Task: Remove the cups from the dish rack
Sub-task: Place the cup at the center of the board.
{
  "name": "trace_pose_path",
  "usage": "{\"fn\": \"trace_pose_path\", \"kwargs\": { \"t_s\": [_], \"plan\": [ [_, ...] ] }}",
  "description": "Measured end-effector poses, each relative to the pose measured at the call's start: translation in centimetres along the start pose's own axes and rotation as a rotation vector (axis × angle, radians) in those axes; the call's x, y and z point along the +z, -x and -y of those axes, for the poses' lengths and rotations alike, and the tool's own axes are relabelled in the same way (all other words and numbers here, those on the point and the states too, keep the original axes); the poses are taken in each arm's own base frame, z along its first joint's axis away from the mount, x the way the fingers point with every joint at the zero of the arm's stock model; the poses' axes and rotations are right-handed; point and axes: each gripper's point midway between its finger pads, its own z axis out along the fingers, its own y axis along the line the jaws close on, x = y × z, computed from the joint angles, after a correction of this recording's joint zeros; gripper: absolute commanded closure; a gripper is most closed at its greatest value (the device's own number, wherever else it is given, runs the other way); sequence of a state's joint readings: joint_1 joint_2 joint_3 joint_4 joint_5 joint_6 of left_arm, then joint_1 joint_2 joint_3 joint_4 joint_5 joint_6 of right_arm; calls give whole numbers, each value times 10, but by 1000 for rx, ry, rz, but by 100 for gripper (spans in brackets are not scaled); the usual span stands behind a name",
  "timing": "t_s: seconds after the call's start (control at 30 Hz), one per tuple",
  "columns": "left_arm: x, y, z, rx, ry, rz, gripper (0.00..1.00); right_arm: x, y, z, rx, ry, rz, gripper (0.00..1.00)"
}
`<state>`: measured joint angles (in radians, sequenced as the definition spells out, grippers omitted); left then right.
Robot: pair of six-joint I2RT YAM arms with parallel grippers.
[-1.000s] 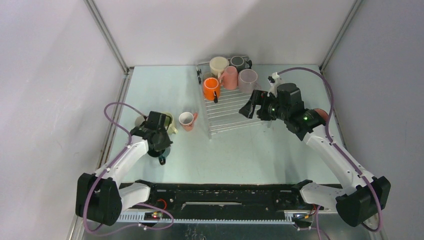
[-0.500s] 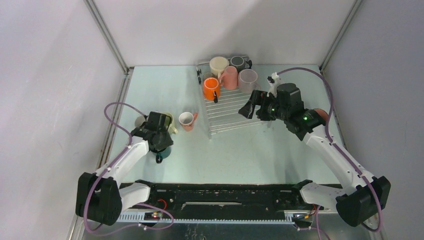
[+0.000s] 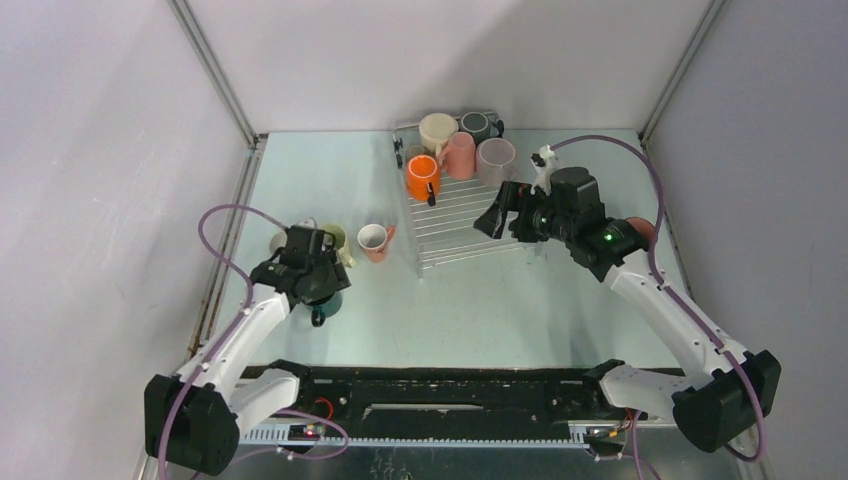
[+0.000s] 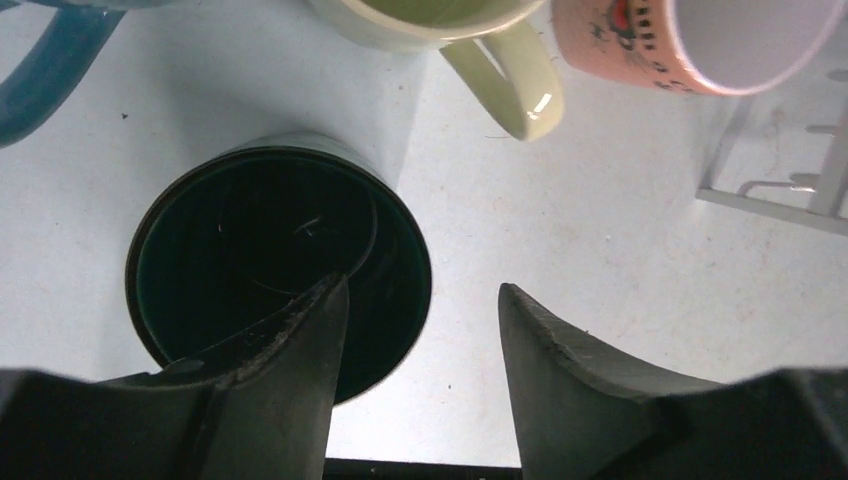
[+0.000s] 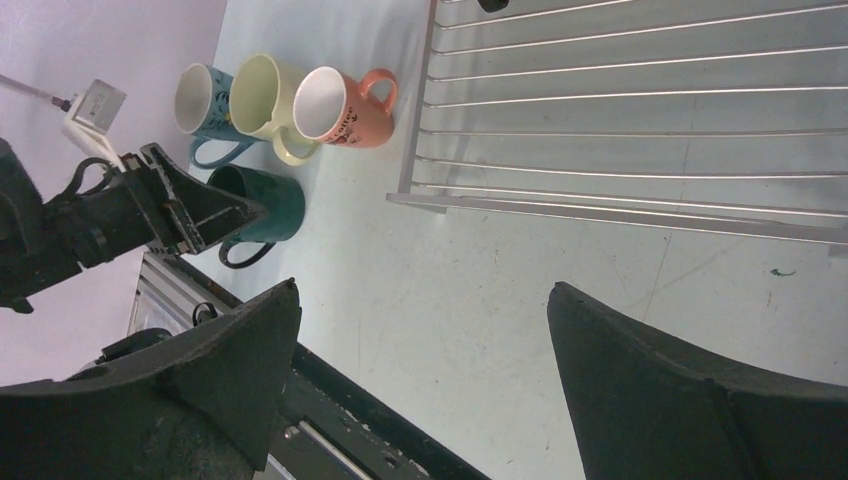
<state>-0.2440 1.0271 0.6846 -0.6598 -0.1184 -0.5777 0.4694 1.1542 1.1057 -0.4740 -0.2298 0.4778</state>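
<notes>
Logging a dark teal mug [image 4: 250, 230] upright on the counter [image 3: 500, 300] left of the dish rack [image 3: 470, 225], handle turned away from it; we see left gripper [image 4: 422, 290] jaws parted astride its rim, right gripper [image 5: 425, 292] jaws spread.

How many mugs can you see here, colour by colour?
Orange mug: 1
Cream mug: 1
Pink mug: 1
Mauve mug: 1
Dark grey mug: 1
Salmon mug: 1
Yellow-green mug: 1
Blue mug: 1
Dark teal mug: 1
Total: 9 in clear view; a reddish shape near the right edge is too hidden to count.
</notes>
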Motion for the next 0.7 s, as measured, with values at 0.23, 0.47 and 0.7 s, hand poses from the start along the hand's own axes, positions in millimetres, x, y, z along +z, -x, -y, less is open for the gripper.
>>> {"fn": "trace_pose_path", "kwargs": {
  "t_s": [0.23, 0.47, 0.7],
  "plan": [
    [-31, 16, 19, 36, -117, 52, 0, 9, -5, 3, 2, -14, -22, 0],
    [-76, 42, 50, 74, -290, 147, 0, 30, -7, 5, -12, -51, -57, 0],
    [-101, 53, 85, 117, -486, 182, 0, 61, 16, -12, -112, -54, -36, 0]
  ]
}}
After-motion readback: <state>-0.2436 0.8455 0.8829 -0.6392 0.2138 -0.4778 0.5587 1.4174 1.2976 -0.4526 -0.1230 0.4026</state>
